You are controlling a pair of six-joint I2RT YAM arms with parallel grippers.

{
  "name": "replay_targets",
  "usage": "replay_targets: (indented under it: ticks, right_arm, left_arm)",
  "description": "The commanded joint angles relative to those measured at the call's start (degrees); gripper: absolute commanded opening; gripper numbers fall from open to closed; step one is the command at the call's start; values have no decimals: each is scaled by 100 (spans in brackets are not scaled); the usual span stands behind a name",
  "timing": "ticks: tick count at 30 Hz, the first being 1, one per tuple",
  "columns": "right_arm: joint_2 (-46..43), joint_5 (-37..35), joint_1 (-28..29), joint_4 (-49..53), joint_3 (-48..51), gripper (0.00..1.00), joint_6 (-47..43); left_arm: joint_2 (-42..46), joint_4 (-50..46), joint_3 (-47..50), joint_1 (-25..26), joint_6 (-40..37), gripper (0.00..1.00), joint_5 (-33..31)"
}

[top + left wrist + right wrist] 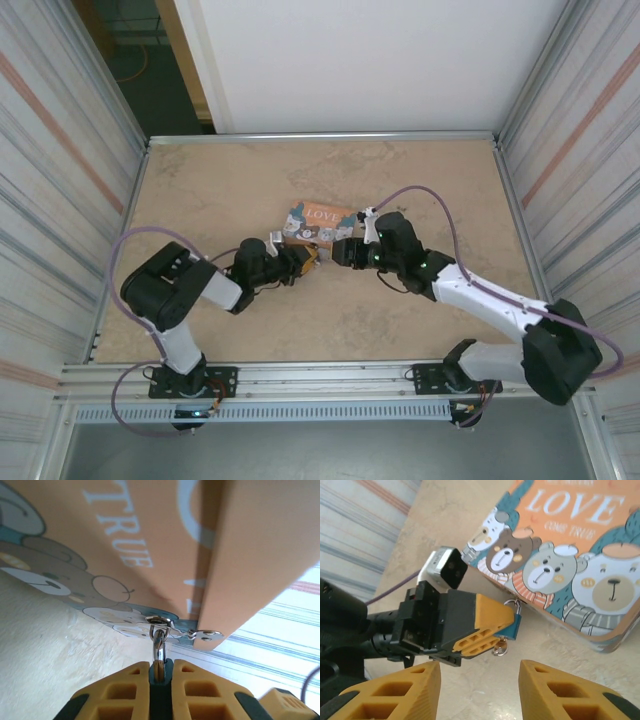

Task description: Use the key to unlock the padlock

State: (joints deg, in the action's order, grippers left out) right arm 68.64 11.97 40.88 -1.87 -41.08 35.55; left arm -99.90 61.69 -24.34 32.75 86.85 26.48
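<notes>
The left arm [175,290] and right arm [490,298] both bend inward, claws nearly tip to tip. The left gripper [306,259] has its 2 yellow fingers [490,615] clamped on the padlock [514,628]. Directly facing those tips, the right gripper [480,672] is opening its 2 fingers [415,685], now partly apart.

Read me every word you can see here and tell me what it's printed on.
"LOVE": big white letters on the lid of the orange tin box with cartoon bears.
"COME TRUE": smaller white letters beneath it.
Tiny line above "LOVE": too blurred to read.
</notes>
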Motion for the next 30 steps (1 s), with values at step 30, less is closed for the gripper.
replay_targets:
  ticks: [30]
  right_arm:
    - [90, -3999, 2768, -641, 577, 53, -6971]
  left_arm:
    - [1819, -3412, -607, 8, -721, 0, 112]
